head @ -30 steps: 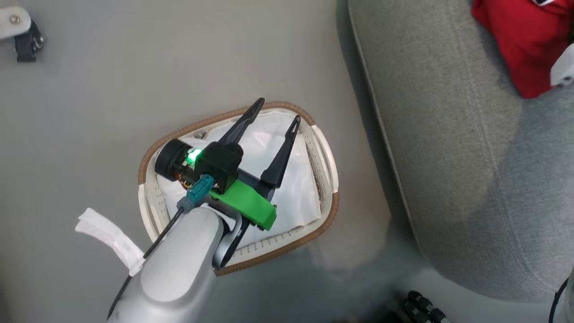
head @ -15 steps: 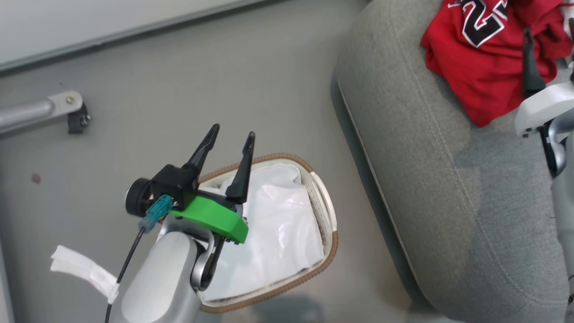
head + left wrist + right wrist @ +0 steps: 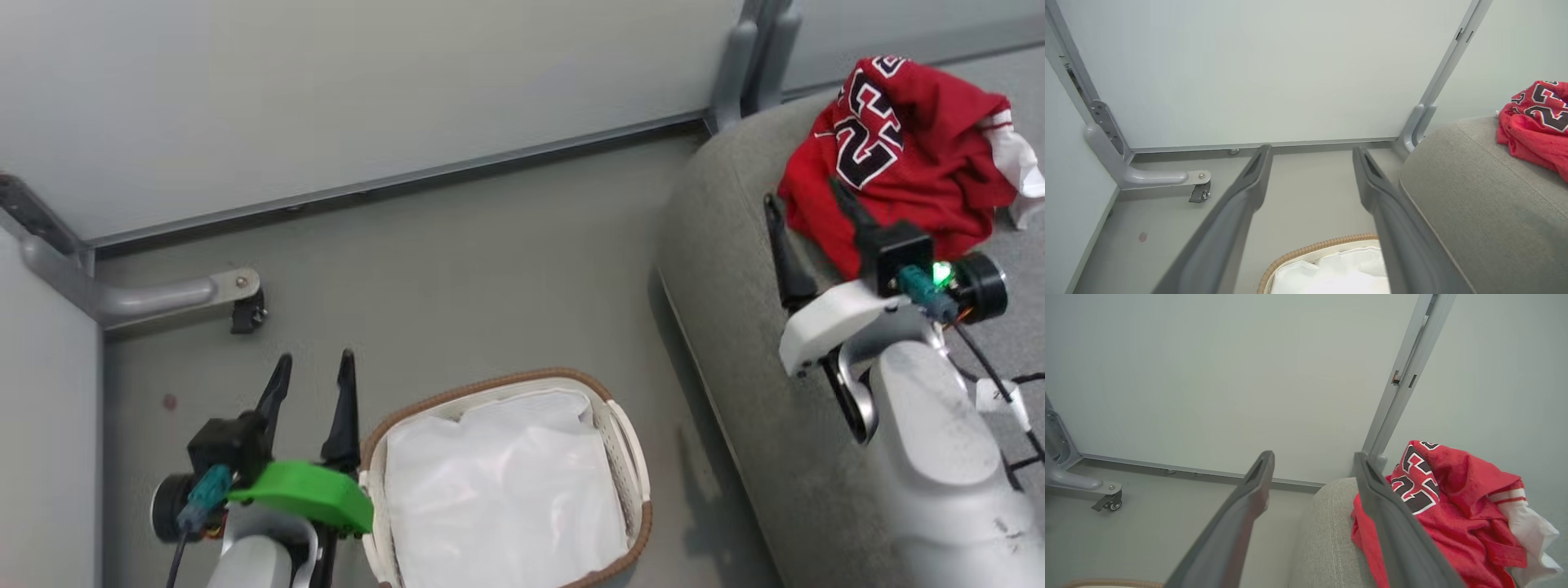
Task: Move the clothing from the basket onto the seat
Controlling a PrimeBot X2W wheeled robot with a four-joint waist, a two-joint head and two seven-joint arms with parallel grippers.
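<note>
The clothing lies in a red heap on the grey seat, with black-and-white number lettering on top and a white-trimmed part at its right edge. My right gripper is open, raised clear of the heap, with nothing held. In the right wrist view the gripper points past the clothing and the seat. The basket stands on the floor and holds just its white liner. My left gripper is open and empty, just left of the basket. The left wrist view has that gripper above the basket rim.
Pale wall panels close off the back and left. A grey metal foot with a caster rests on the floor at the left, and a grey post rises behind the seat. Black cables hang beside my right arm.
The head camera has swung up, shifting the whole picture. My left gripper has left the basket and now sits to its left. My right gripper has come into view beside the clothing.
</note>
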